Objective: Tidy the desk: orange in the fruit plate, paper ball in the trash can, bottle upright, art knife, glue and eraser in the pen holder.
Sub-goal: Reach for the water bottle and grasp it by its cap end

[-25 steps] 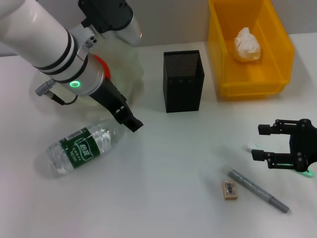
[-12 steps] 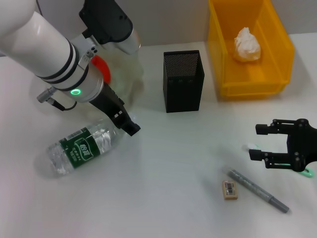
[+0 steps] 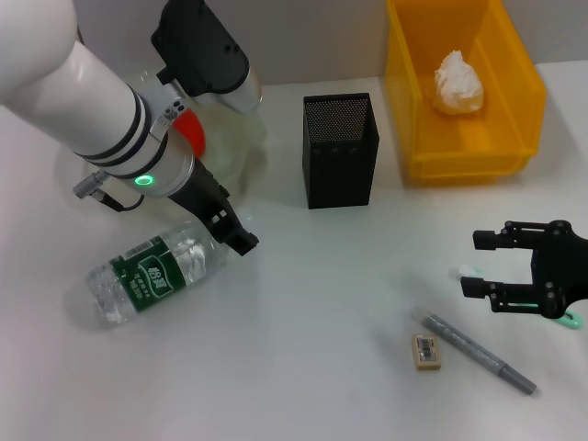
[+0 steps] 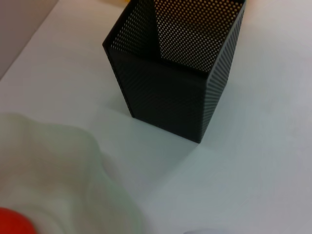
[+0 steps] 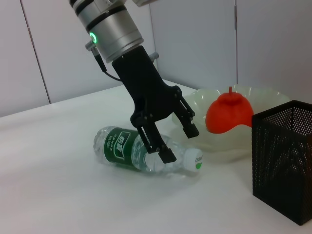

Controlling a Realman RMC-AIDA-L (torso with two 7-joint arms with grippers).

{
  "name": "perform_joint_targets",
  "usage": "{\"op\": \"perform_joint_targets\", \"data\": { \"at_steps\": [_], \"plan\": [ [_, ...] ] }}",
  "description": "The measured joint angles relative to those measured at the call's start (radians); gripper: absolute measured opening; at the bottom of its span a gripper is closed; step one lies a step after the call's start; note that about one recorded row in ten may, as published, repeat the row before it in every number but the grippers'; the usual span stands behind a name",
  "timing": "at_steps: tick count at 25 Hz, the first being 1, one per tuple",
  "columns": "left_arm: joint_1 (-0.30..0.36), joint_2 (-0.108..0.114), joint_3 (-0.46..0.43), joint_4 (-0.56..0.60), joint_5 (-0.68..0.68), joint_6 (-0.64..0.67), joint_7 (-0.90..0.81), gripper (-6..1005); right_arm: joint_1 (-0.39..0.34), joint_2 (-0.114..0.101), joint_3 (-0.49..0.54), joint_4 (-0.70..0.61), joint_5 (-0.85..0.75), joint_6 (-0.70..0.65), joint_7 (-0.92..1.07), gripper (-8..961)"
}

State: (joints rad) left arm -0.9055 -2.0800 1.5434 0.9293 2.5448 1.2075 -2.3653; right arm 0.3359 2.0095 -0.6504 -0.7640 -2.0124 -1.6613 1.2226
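Bottle [image 3: 152,271]: lying flat on counter [image 3: 303,349]; my left claw [image 5: 178,141] spread over its cap end, ready to grip and upright it. Right claw [image 3: 485,265]: spread, idle.

A lab-like test room: bare white table [image 3: 303,322], plain grey wall panels [image 5: 195,39]

White table [image 3: 303,312] carries bottle [image 3: 152,273], pen holder [image 3: 340,152], eraser [image 3: 425,352].

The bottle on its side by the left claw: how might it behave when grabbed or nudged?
The bottle lies on its round side, so a nudge would likely roll it. Its clear smooth plastic may slip or dent under a pinch. The left claw, open, straddles its neck end near the cap, so lifting there might swing the body down.
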Motion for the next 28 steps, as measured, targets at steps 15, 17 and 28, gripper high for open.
{"op": "perform_joint_targets", "data": {
  "at_steps": [15,17,28],
  "plan": [
    [0.015,0.000,0.059,-0.026,-0.012,-0.074,0.003,813,0.004,0.000,0.002,0.001,0.000,0.007,0.005,695],
    [0.015,0.000,0.065,-0.029,-0.014,-0.081,0.003,813,0.005,0.000,0.002,0.007,0.000,0.010,0.005,695],
    [0.022,0.000,0.107,-0.034,-0.015,-0.112,0.003,812,0.008,0.000,0.002,0.015,0.000,0.011,0.003,695]
  ]
}}
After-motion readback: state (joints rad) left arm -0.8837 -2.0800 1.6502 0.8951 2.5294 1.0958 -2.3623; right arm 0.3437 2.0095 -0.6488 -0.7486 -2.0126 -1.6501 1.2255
